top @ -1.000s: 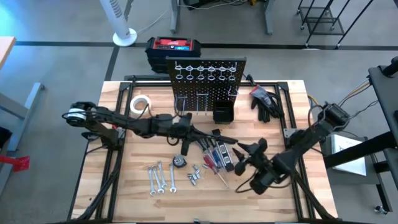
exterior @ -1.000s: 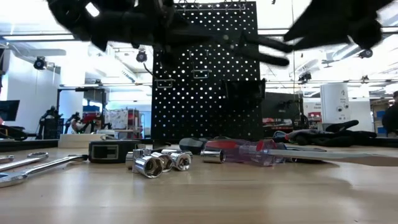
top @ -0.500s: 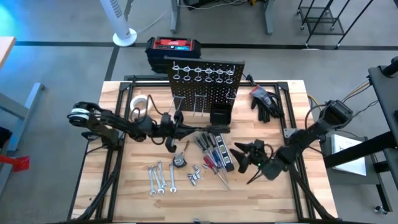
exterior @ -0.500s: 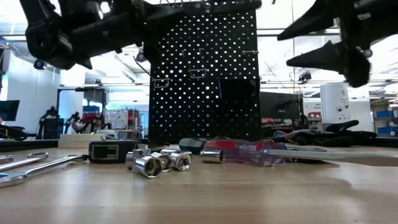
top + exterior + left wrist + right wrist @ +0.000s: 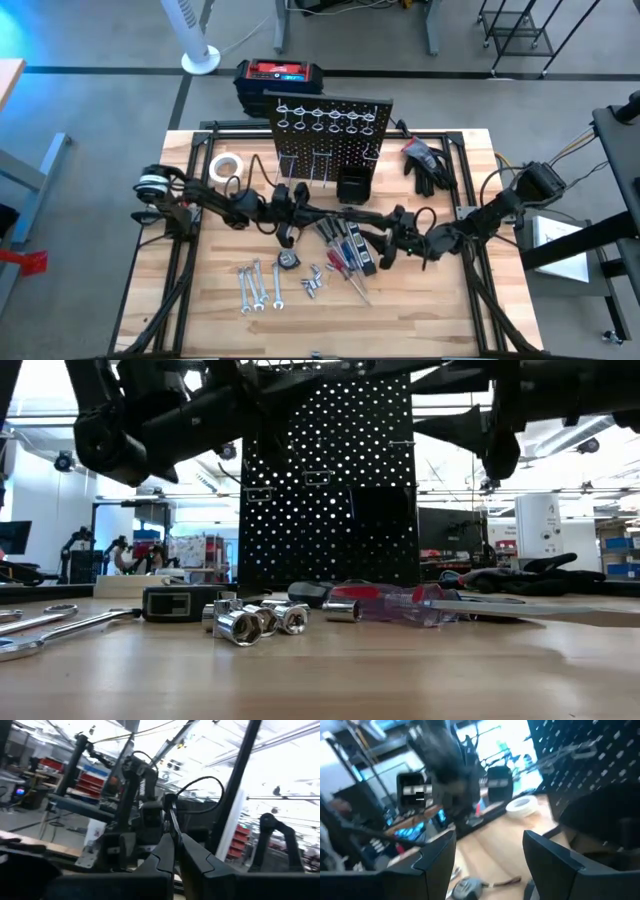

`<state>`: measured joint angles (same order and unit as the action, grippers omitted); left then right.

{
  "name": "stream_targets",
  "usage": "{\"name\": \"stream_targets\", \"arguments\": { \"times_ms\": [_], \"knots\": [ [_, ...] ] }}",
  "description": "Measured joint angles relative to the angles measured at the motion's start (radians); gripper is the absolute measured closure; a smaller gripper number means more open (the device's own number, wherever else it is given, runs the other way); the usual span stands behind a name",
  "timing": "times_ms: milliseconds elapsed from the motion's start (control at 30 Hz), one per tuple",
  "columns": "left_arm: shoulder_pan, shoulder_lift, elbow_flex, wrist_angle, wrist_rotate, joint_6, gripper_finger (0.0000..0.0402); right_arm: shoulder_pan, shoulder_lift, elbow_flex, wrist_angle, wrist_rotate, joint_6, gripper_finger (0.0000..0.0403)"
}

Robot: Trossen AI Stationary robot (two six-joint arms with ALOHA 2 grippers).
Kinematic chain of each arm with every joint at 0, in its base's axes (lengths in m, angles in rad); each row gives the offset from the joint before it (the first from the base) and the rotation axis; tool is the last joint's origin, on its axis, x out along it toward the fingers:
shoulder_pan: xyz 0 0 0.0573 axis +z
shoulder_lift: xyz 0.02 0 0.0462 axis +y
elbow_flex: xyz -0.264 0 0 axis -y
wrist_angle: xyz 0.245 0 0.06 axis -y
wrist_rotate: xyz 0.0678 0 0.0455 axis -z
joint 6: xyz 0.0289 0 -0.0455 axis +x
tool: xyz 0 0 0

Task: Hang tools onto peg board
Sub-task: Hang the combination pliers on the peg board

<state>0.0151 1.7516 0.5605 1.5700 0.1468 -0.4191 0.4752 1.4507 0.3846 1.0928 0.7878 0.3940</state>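
The peg board (image 5: 330, 130) stands up at the back of the table (image 5: 450, 310), and its silver rings and hooks look mostly bare. Most of the tools lie flat on the wood in front of it: the screwdrivers (image 5: 345, 250) in a bunch, the wrenches (image 5: 255, 285) nearer the front edge, the small tape measure (image 5: 288, 258) and some little metal bits (image 5: 312, 283). So I think the job is at an early stage, with nearly every tool not yet hung. The left claw (image 5: 174, 842) is up in the air in front of the board, above the tools, and its two fingers are pressed together. A thin dark rod seems to stick out from between them, but I cannot tell which tool it is, or if it is a tool at all. The right claw (image 5: 490, 865) is also high up in the air, close to the tip of the left arm, with its fingers (image 5: 437, 860) wide apart and nothing between them. It looks like the step is to pass a tool from one claw to the other. Next, I think the right claw needs to line up around the thing in the left claw, close gently, and hold it as the left claw lets go, without bumping the left arm, which is very near
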Motion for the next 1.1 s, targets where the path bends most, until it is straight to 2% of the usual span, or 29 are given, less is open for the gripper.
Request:
{"name": "stream_targets", "arguments": {
  "times_ms": [67,133,233,333,400,567,667,833,1100],
  "knots": [
    [0.001,-0.01,0.006,-0.001,-0.005,0.016,0.0401,0.006,0.004,-0.002,-0.011,-0.024,0.003,0.0177],
    [0.003,-0.023,0.018,0.002,-0.006,0.017,0.0401,0.006,0.013,-0.011,-0.027,-0.097,-0.004,0.0177],
    [0.0,-0.03,0.039,0.004,-0.007,0.012,0.0401,-0.011,0.048,-0.019,0.003,-0.138,-0.09,0.0181],
    [-0.006,-0.024,0.063,0.0,-0.015,-0.008,0.0401,-0.043,0.076,-0.036,0.139,-0.15,-0.208,0.0183],
    [-0.011,-0.021,0.071,0.002,-0.045,-0.012,0.0401,-0.058,0.091,-0.065,0.256,-0.196,-0.265,0.0182],
    [-0.015,-0.015,0.07,-0.002,-0.105,-0.013,0.0401,-0.099,0.049,-0.175,0.453,-0.272,-0.318,0.0178],
    [-0.017,-0.009,0.067,-0.008,-0.136,-0.006,0.0401,-0.142,0.011,-0.187,0.462,-0.321,-0.338,0.018],
    [-0.017,0.035,0.084,-0.024,-0.163,0.02,0.0401,-0.208,0.0,-0.138,0.374,-0.364,-0.368,0.0186],
    [-0.019,0.09,0.121,-0.009,-0.167,0.013,0.0401,-0.254,-0.024,-0.138,0.442,-0.421,-0.333,0.0216]
  ]
}}
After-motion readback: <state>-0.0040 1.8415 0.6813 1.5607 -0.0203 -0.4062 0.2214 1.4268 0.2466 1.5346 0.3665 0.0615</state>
